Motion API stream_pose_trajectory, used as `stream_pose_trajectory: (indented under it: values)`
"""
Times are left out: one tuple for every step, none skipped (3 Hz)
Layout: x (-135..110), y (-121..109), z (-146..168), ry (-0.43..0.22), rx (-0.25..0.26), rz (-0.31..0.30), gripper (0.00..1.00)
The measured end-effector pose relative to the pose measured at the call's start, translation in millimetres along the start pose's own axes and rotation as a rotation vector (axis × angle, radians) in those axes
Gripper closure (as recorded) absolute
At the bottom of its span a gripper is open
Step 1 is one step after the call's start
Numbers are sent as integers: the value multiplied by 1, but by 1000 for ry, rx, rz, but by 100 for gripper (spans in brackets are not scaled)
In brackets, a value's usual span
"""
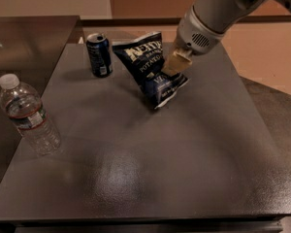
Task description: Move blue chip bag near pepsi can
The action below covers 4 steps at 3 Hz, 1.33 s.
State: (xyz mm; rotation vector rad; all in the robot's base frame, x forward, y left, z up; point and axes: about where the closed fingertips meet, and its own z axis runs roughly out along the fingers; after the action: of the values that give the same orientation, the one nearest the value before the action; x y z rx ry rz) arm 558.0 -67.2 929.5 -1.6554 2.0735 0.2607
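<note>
The blue chip bag (148, 64), crinkled navy with white lettering, is tilted and lifted off the dark table, its lower white sealed end near the surface. My gripper (173, 66) is shut on the bag's right side, its tan fingers (176, 61) pinching it, with the grey arm reaching in from the upper right. The pepsi can (99, 55) stands upright at the far left of the table, just left of the bag's top corner, with a small gap between them.
A clear plastic water bottle (28, 115) with a white cap stands at the table's left edge. The dark grey table (150, 169) stretches toward the front. A second dark surface (24, 38) lies at the left.
</note>
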Motion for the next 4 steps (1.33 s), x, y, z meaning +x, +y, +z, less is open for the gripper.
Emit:
stream_pose_trajectory:
  values:
    - [-3, -29, 5, -6, 28, 21, 100]
    - [-8, -48, 17, -16, 37, 43, 82]
    - [-13, -59, 33, -19, 31, 56, 58]
    - [-13, -58, 34, -19, 28, 54, 36]
